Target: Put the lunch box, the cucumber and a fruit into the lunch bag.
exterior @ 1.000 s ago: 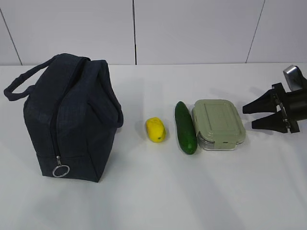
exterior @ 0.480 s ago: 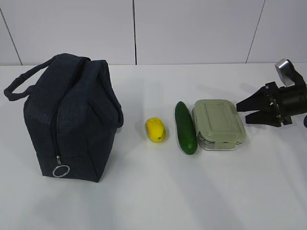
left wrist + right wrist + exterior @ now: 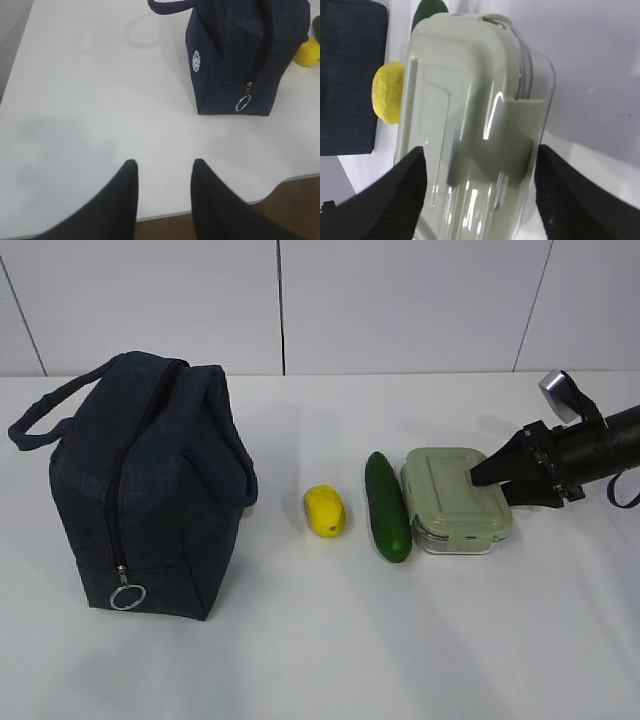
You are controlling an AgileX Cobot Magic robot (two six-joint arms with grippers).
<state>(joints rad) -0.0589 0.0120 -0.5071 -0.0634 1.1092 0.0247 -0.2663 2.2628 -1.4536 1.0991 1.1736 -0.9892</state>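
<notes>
Nothing is packed yet: the lunch box (image 3: 456, 499), cucumber (image 3: 387, 506) and fruit (image 3: 324, 510) lie mid-frame on the counter (image 3: 320, 640), the lunch bag (image 3: 140, 485) zipped at left. Our right gripper (image 3: 484, 477) straddles the box, fingers (image 3: 395, 200) wide; left gripper (image 3: 162, 172) half-open, empty.

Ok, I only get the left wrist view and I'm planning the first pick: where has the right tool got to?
Observer: The right tool is at the lunch box, open, with a finger on each side of the box's end.
Operator: Is the lid on?
Observer: Yes, the pale green lid sits closed on top.
Operator: Anything crowding the box?
Observer: The cucumber lies close alongside it, on the side toward the fruit.
</notes>
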